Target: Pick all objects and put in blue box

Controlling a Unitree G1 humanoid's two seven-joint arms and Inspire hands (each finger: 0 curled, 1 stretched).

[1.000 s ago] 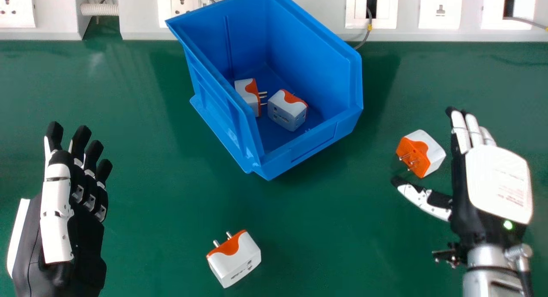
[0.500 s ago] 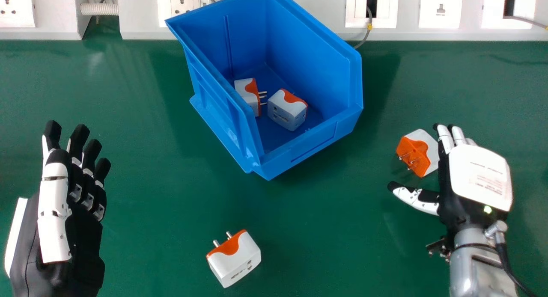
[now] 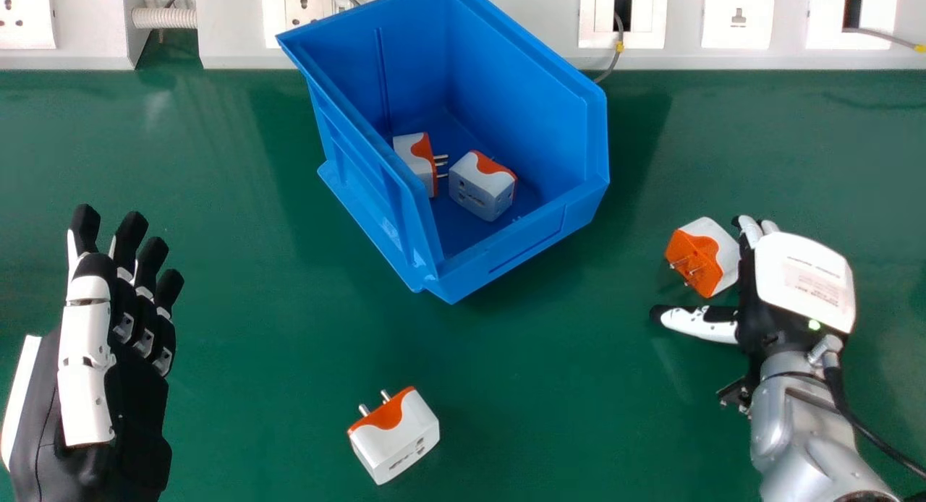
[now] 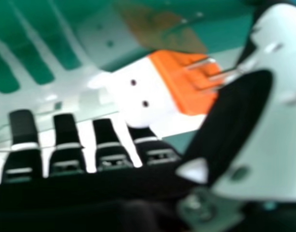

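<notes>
Support surface: table (image 3: 550, 401), green, smooth, with a faint sheen. Directly on it: blue box (image 3: 517, 234), upright, open-topped, set askew toward the far side, darker shadow at either side of it. Nearer the robot, the first plug adapter (image 3: 402, 443), white with an orange end, pins pointing away from the robot. To the robot's right of the box, the second plug adapter (image 3: 696, 260), same colours, orange pin face turned leftward. Adapters well apart.

The head view's top edge is clipping the blue box (image 3: 521, 234) and several wall sockets (image 3: 25, 32), the bottom edge the left hand (image 3: 87, 372) and silver right forearm (image 3: 788, 415). 1 box wall (image 3: 362, 155) is hiding part of 1 boxed plug (image 3: 411, 153). In the right hand view, 1 loose plug (image 4: 148, 92) is looking blurred
</notes>
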